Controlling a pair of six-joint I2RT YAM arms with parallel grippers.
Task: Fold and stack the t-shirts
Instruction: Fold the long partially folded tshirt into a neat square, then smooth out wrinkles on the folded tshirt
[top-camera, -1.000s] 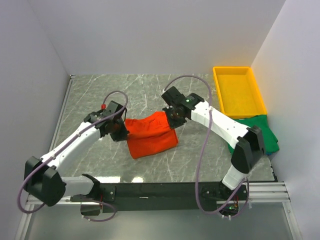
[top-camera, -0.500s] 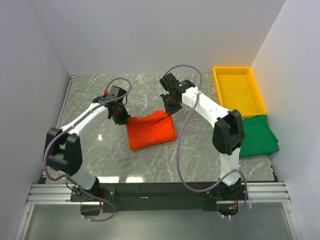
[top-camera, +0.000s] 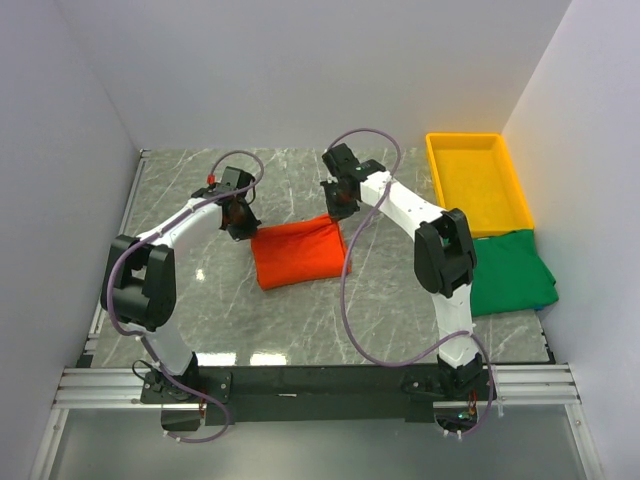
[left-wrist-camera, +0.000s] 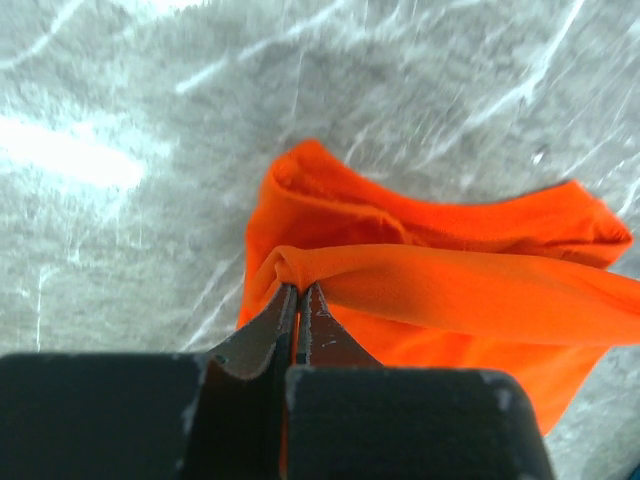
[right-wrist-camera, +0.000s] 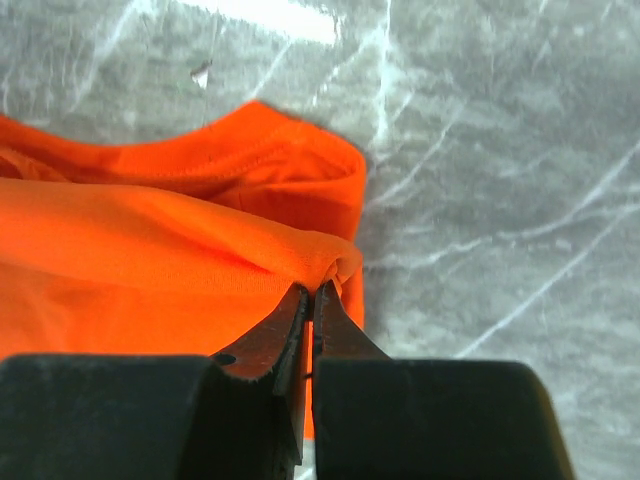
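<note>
**Top external: orange-red t-shirt pinched at both far corners**

From my seat, the overhead view has the orange-red t-shirt sitting around the middle of the tabletop. It's bunched into a rough rectangle, a bit left of centre. Both arms reach out over it to its far edge.

The left pincer is at the far-left corner and the right pincer is at the far-right corner.

- **Left wrist cam:** the jaws are closed tight on a little fold of orange cloth. The pinched edge stretches off to the right as a smooth band, above the rest of the shirt lying on the marble.
- **Right wrist cam:** same deal mirrored. The jaws are clamped on a nub of the orange fabric, and the band runs off to the left over a stitched hem underneath.

The dark green t-shirt is way over at the right edge, well apart from the orange one. It's lying flat-ish just on the near side of the yellow tray, touching the tray's near end. The right arm's elbow covers part of its left side from above.
</note>
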